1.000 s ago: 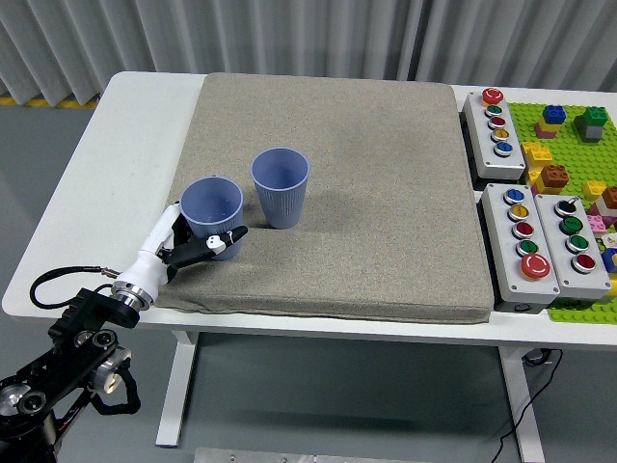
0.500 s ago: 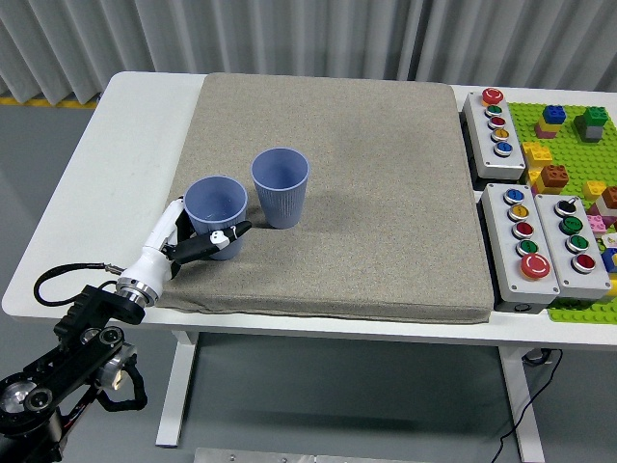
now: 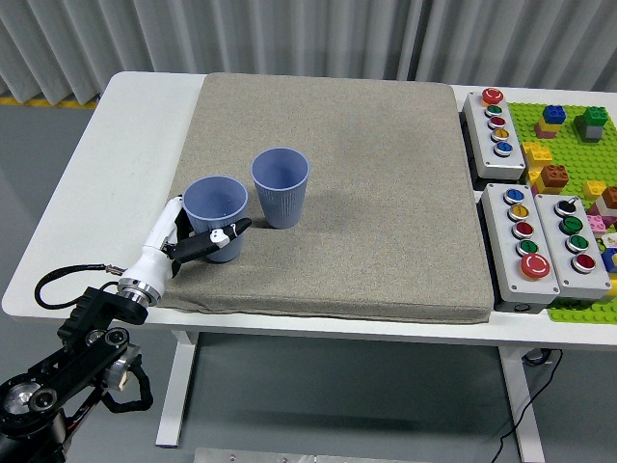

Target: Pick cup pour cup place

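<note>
On the far left we see our left arm [image 3: 72, 362] come up from the bottom corner. Our left hand [image 3: 188, 236] is white and black, and its fingers [image 3: 220, 234] wrap around the near blue cup [image 3: 216, 216], so the hand is grasping it. This cup stands upright near the left edge of the gray mat [image 3: 366, 183].

Just to its right stands a second blue cup [image 3: 281, 186]. It is upright too, and it sits very close to the first one. We cannot tell if the two cups touch.

The mat covers most of the white table [image 3: 120, 135].

Farther right, beside the mat, we see three gray button boxes [image 3: 521, 231] with red, blue, yellow and green buttons. At the far right lies a green block board [image 3: 564, 145] with colored toy bricks on it.
</note>
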### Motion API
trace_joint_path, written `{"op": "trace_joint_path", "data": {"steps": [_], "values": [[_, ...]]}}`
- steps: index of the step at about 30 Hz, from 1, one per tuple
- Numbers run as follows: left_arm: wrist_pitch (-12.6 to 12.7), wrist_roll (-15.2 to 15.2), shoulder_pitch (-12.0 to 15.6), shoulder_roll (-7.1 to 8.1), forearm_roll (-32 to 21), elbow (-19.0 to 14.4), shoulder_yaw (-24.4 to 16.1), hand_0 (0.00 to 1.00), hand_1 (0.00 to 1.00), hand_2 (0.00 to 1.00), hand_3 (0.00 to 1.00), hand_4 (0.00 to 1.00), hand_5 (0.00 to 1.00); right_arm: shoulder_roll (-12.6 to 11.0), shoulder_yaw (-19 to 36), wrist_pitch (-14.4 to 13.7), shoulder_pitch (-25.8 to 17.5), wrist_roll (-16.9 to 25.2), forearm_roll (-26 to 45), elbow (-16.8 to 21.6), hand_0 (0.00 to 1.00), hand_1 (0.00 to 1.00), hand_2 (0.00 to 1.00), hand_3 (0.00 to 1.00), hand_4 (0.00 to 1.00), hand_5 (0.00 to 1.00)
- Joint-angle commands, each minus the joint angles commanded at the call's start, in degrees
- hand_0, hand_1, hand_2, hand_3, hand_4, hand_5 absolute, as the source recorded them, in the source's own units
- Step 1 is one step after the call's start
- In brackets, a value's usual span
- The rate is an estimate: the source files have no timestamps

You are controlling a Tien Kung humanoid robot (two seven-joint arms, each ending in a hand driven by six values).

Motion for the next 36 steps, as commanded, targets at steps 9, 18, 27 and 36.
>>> {"op": "trace_joint_path", "data": {"steps": [9, 18, 27, 36], "values": [[1.2, 0.7, 0.5, 0.15, 2.7, -3.4, -3.0, 0.636, 0.508, 0.513, 0.499, 0.864, 0.238, 0.0, 0.2, 0.1, 0.1, 0.0, -0.3, 0.0, 0.641, 0.601, 0.509, 0.578, 0.002, 0.002], [2.0, 1.8, 0.0, 1.26, 4.8, -5.9, -5.3, 0.623, 0.509, 0.515, 0.5, 0.852, 0.227, -0.2, 0.1, 0.1, 0.0, 0.1, -0.3, 0.0, 0.641, 0.601, 0.509, 0.578, 0.002, 0.002], [1.8, 2.2, 0.0, 1.29, 5.5, -6.0, -4.8, 0.465, 0.486, 0.51, 0.502, 0.855, 0.236, -0.1, 0.2, 0.2, -0.3, 0.0, -0.6, 0.0, 0.641, 0.601, 0.509, 0.578, 0.002, 0.002], [1.8, 2.4, -0.5, 1.43, 6.0, -6.2, -4.7, 0.443, 0.48, 0.508, 0.502, 0.865, 0.249, -0.2, 0.2, 0.3, -0.4, 0.0, -0.7, 0.0, 0.641, 0.601, 0.509, 0.578, 0.002, 0.002]]}}
